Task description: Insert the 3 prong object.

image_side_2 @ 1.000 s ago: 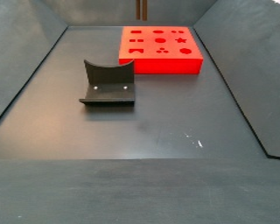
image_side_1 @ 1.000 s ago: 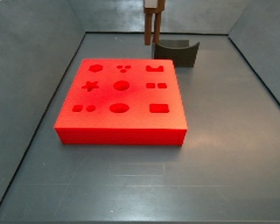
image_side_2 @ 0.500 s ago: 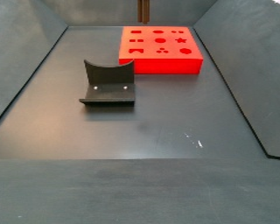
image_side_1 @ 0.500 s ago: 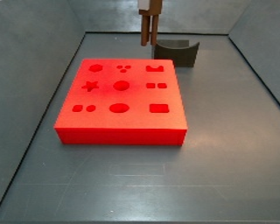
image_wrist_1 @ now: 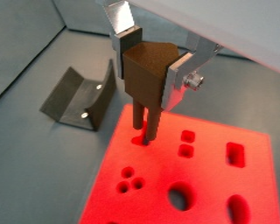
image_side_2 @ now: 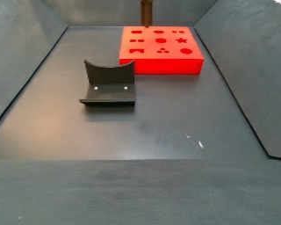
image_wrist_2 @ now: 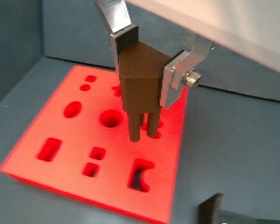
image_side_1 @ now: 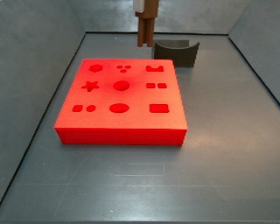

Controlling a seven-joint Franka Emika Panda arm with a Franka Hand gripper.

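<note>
Brown prong piece (image_wrist_2: 139, 92) is pinched in my gripper (image_wrist_2: 149, 66), hanging above the red block (image_wrist_2: 60, 144). Not pushed in yet.

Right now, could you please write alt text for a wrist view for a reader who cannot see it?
The end effector grips a brown three-prong piece, prongs down, above a red block with shaped holes. A dark curved block shows at the frame's edge.
</note>
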